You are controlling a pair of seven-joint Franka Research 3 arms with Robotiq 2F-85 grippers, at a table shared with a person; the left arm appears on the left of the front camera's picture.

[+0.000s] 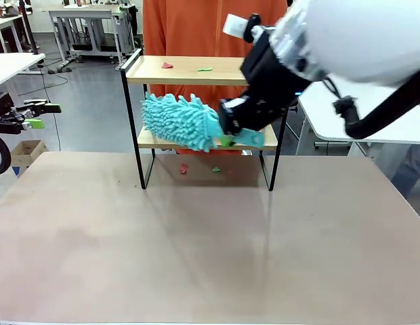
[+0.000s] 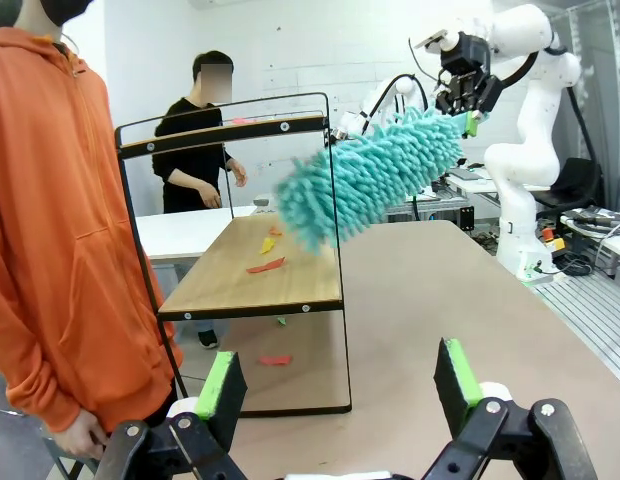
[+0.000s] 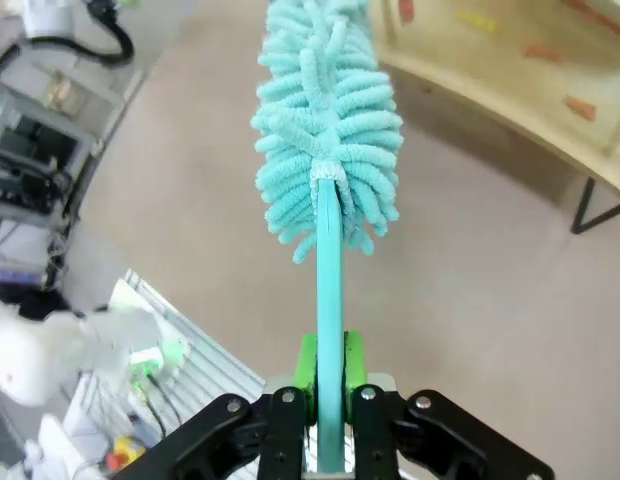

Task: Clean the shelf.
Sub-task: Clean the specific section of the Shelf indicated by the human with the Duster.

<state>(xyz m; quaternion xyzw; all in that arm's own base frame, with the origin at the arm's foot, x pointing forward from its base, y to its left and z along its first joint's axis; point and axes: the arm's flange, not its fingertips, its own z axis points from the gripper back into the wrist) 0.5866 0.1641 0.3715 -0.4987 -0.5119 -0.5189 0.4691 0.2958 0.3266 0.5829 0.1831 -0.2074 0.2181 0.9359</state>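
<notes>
Evidently little is done: the shelf (image 1: 196, 70), stood at the table's far side before the person, is littered with scraps (image 1: 168, 66) on both boards. The duster (image 3: 325, 120) is clamped in the right gripper (image 3: 329, 365) by the lower board; the left gripper (image 2: 338, 380) is held spread, empty.

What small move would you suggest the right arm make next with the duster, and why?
Probably ease the duster head in over the lower board of the shelf and sweep. The right gripper is shut on its handle, the head seems to hang just outside the frame, and a red scrap and a yellow scrap lie on that board.
</notes>
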